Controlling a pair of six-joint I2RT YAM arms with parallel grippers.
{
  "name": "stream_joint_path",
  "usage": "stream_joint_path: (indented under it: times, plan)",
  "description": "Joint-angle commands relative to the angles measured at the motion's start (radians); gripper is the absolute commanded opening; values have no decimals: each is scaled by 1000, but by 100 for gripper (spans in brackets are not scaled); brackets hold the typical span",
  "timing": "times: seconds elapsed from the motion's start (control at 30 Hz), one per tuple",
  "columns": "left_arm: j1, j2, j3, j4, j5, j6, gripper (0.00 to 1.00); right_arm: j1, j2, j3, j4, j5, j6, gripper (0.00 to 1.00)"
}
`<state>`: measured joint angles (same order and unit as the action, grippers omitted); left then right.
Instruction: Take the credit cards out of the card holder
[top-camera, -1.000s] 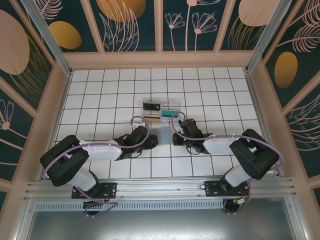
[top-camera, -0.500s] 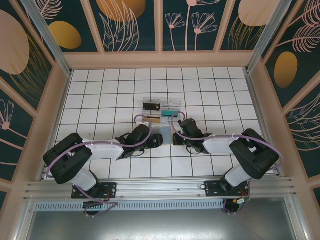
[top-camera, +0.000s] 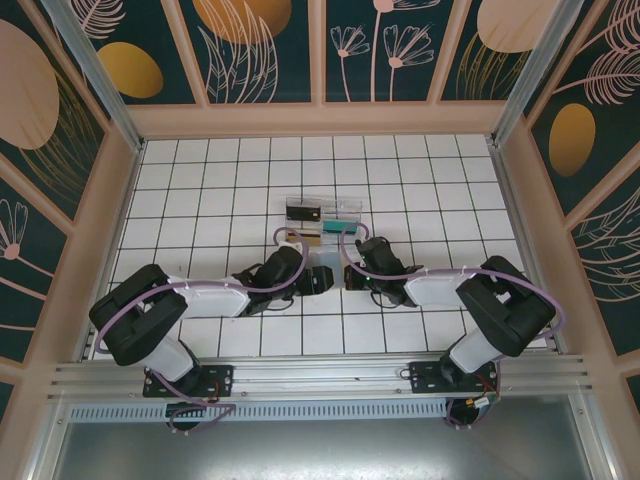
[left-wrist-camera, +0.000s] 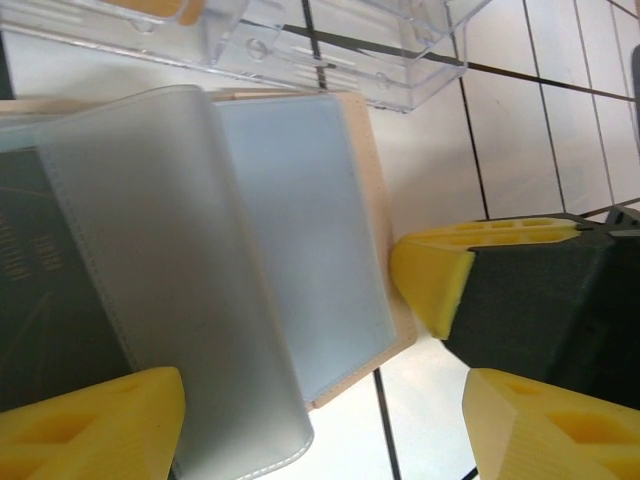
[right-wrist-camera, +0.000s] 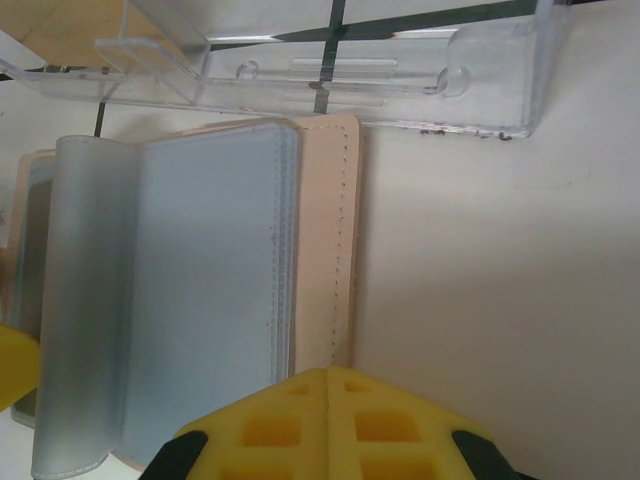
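Tan folding card holder (right-wrist-camera: 215, 290) with frosted blue-grey sleeves lay open at 6 o'clock of the clear plastic compartment tray (top-camera: 322, 212). From above, both grippers largely covered it. One dark card (left-wrist-camera: 40, 290) sat under a sleeve, cut off, print unreadable. Left gripper (top-camera: 318, 280) had its jaws wide, gripping nothing. Right gripper (right-wrist-camera: 330, 415) was closed and empty at the tan edge; contact unclear.

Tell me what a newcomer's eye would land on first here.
The card holder lies open at mid-table beside the clear tray, one frosted sleeve curling up next to a dark card. Yellow-fingered end effectors flank it: the left end effector open at the sleeve, the right end effector shut at the tan edge.
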<state>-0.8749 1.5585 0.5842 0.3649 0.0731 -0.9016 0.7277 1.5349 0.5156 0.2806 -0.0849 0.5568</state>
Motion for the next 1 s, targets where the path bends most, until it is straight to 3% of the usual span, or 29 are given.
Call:
stream_joint_path:
  times: [0.0, 0.3, 0.73, 0.97]
  plan:
    - [4, 15, 33, 51, 32, 22, 74, 13, 30, 0, -36, -14, 6, 0]
    - [4, 53, 95, 47, 51, 34, 73, 12, 37, 3, -32, -12, 9, 0]
    - [13, -104, 15, -194, -222, 5, 72, 12, 49, 18, -35, -21, 3, 0]
    - [20, -98, -23, -190, -203, -5, 71, 12, 56, 25, -34, -26, 4, 0]
